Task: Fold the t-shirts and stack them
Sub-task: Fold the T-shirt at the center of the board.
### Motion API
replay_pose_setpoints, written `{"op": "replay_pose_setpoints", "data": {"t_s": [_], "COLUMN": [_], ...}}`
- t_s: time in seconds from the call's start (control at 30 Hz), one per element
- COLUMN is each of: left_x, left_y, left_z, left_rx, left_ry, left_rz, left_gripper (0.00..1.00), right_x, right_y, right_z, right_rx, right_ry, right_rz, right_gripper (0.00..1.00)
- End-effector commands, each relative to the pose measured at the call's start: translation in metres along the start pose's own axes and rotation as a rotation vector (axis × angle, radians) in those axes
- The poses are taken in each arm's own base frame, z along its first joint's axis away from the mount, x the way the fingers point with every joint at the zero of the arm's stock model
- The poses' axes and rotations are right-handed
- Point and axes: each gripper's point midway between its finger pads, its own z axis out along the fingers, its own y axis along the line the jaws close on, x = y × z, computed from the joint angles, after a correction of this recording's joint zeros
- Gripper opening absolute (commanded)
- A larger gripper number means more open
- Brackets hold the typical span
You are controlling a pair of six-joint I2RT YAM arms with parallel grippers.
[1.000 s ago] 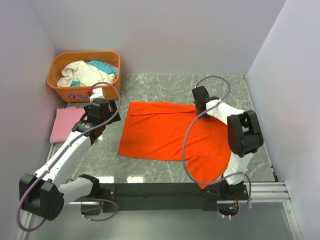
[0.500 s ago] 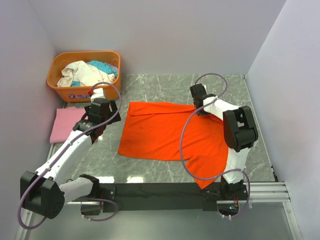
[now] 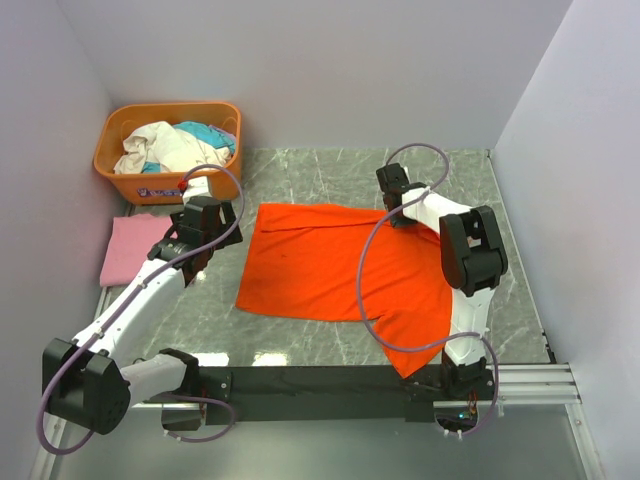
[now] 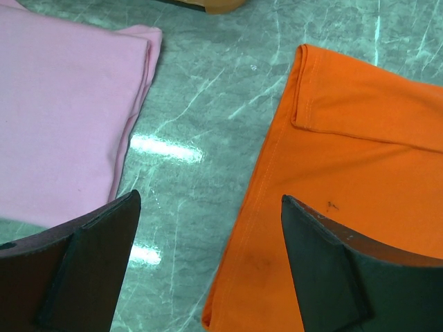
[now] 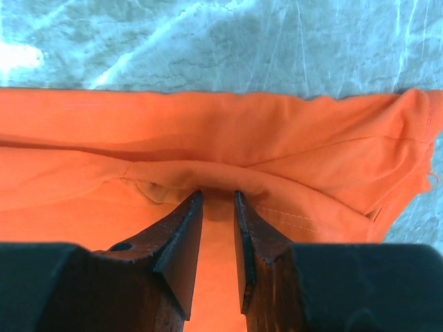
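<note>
The orange-red t-shirt [image 3: 320,265] lies spread on the middle of the table [image 3: 320,175]. Its left part is flat, and its right part runs toward the near edge under my right arm. It is not folded yet.

In the last second my right pincer [image 5: 216,197] travelled a little farther and to the left, and it now sits at the far right corner of this shirt. The shirt itself did not move in this time. In the right wrist view the two fingers are almost together, and a raised ridge of orange cloth lies just ahead of their tips, not yet caught. So I judge that I do not yet have the far hem in grip and the first fold can begin once I do.

My left pincer [image 4: 210,200] kept its place. Its fingers stand wide apart and hold nothing, above the bare strip of table between the two shirts.

The pink t-shirt [image 3: 130,245] is already folded and lies at the far left, well apart from the orange one. Behind it stands the basket [image 3: 115,165] with more clothes.
</note>
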Motion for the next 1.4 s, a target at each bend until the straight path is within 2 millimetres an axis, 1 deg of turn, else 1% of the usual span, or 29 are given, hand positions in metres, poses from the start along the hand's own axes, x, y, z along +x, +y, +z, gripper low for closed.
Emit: {"op": "replay_pose_setpoints", "data": {"t_s": [0.0,0.07,0.1,0.13,0.37,0.47,0.57,0.6,0.63,0.7,0.93,0.97,1.03,1.07,1.13,1.23,1.3,1.33,1.37], "left_x": [-0.005,-0.005,-0.004,-0.005,-0.004,-0.003,-0.004,-0.004,-0.004,-0.004,-0.004,-0.004,-0.004,-0.004,-0.004,-0.004,-0.004,-0.005,-0.005], "left_y": [-0.002,-0.003,-0.003,-0.003,-0.002,-0.002,-0.002,-0.003,-0.002,-0.002,-0.003,-0.003,-0.004,-0.003,-0.003,-0.003,-0.003,-0.004,-0.004], "left_z": [0.0,0.001,0.001,0.001,0.001,0.001,0.001,0.001,0.001,0.001,0.001,0.001,0.001,0.001,0.001,0.001,0.001,0.0,0.0], "left_rx": [0.008,0.01,0.01,0.01,0.007,0.006,0.008,0.008,0.006,0.006,0.012,0.012,0.013,0.012,0.009,0.012,0.013,0.013,0.015], "left_ry": [-0.008,-0.008,-0.006,-0.008,-0.006,-0.003,-0.004,-0.005,-0.004,-0.004,-0.002,-0.002,-0.003,-0.002,-0.003,-0.002,-0.003,-0.004,-0.004], "left_rz": [0.0,0.002,0.001,0.0,0.003,0.004,0.003,0.003,0.003,0.005,0.005,0.005,0.003,0.005,0.004,0.005,0.004,0.004,0.005], "left_gripper": [0.88,0.88,0.88,0.88,0.88,0.88,0.88,0.88,0.88,0.88,0.88,0.88,0.88,0.88,0.88,0.88,0.88,0.88,0.88], "right_x": [-0.012,-0.01,-0.008,-0.009,-0.01,-0.01,-0.01,-0.009,-0.009,-0.006,-0.005,-0.005,-0.004,-0.005,-0.006,-0.009,-0.006,-0.007,-0.002], "right_y": [0.005,0.006,0.006,0.007,0.006,0.003,0.002,0.0,-0.002,-0.005,-0.014,-0.014,-0.014,-0.014,-0.013,-0.012,-0.013,-0.013,-0.014], "right_z": [-0.004,-0.003,-0.003,-0.002,-0.001,-0.002,-0.002,-0.002,-0.002,-0.002,-0.007,-0.006,-0.006,-0.007,-0.009,-0.018,-0.024,-0.03,-0.033], "right_rx": [-0.024,-0.027,-0.027,-0.032,-0.018,-0.002,0.011,0.017,0.03,0.04,0.044,0.045,0.043,0.042,0.033,0.008,0.0,-0.013,-0.018], "right_ry": [-0.011,0.001,0.006,0.005,0.019,0.024,0.025,0.026,0.027,0.037,0.023,0.025,0.026,0.026,0.024,0.02,0.03,0.025,0.045], "right_rz": [-0.008,-0.01,-0.014,-0.014,-0.004,0.003,0.005,0.005,0.001,-0.01,0.013,0.014,0.01,0.01,0.016,0.029,0.034,0.052,0.05], "right_gripper": [0.33,0.33,0.37,0.37,0.38,0.36,0.31,0.26,0.23,0.19,0.19,0.14,0.09,0.01,0.0,0.0,0.0,0.0,0.0]}}
